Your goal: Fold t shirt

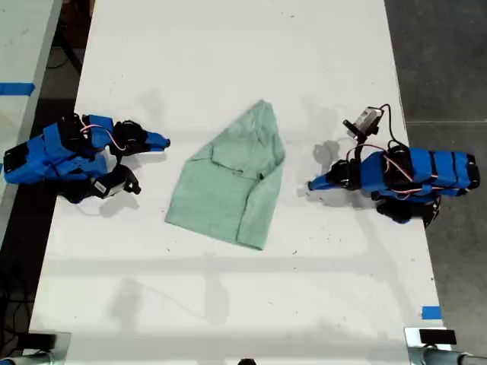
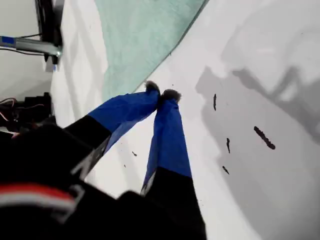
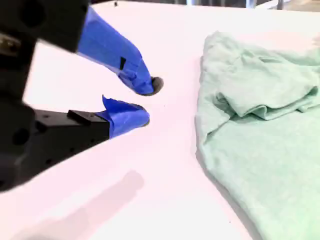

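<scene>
T shirt (image 1: 232,181) apex points toward exterior view's top.

one t shirt (image 1: 228,182), two arms, one table (image 1: 228,304).

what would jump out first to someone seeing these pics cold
The pale green t shirt, partly folded and crumpled, lies mid-table on the white table. A blue arm sits on each side of it in the exterior view, neither touching it: my first gripper is shut, and my second gripper is slightly open.

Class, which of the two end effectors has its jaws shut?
My first end effector, at the exterior view's right: its tips meet, while my second end effector shows a gap.
</scene>
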